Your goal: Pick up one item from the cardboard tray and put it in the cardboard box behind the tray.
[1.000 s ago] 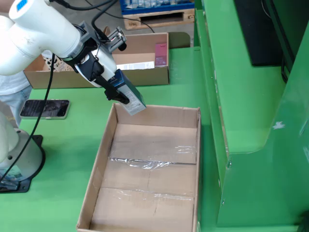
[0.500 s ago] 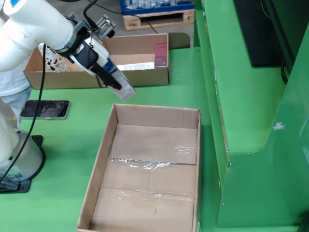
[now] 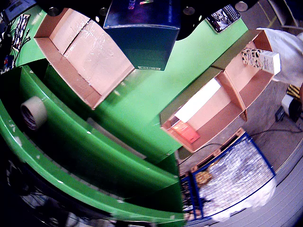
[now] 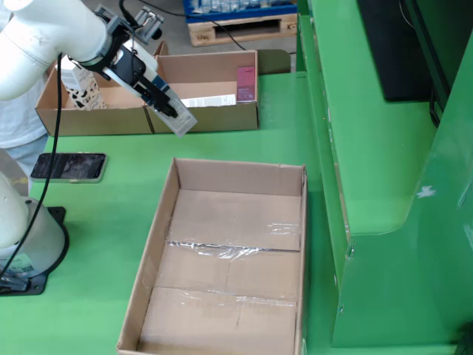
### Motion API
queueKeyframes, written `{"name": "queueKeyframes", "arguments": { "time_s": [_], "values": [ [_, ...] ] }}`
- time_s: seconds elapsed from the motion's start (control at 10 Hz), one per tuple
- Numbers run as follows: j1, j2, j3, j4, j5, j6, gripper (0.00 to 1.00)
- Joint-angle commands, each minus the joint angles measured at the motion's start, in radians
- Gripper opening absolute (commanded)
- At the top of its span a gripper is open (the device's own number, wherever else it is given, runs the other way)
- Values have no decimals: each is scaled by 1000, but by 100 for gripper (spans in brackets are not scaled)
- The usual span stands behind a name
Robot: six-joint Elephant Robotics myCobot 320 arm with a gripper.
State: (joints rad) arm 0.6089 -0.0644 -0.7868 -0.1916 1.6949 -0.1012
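Observation:
In the fixed view my gripper [image 4: 157, 95] is shut on a flat dark blue box [image 4: 171, 112] and holds it tilted in the air over the near wall of the cardboard tray [image 4: 111, 118]. In the wrist view the blue box [image 3: 142, 35] fills the top centre and hides the fingers. The tray [image 3: 236, 101] holds a white patterned carton [image 4: 81, 90], a white flat pack [image 4: 211, 100] and a pink box [image 4: 246, 83]. The large cardboard box [image 4: 166, 222] lies open and empty in front of the tray in the fixed view; it also shows in the wrist view [image 3: 61, 71].
A phone [image 4: 68, 166] lies on the green table left of the large box. The arm's base [image 4: 26, 244] stands at the left edge. A raised green shelf [image 4: 369, 148] runs along the right. A tape roll [image 3: 33, 112] sits on it. A blue pallet [image 4: 236, 9] stands behind.

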Motion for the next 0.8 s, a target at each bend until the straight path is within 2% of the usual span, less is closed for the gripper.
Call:
{"name": "queueKeyframes", "arguments": {
  "time_s": [0.0, 0.3, 0.7],
  "values": [
    [136, 93, -53, 15, 36, -65, 0],
    [194, 149, -126, 28, 77, -111, 0],
    [247, 124, -93, 1, 73, -121, 0]
  ]
}}
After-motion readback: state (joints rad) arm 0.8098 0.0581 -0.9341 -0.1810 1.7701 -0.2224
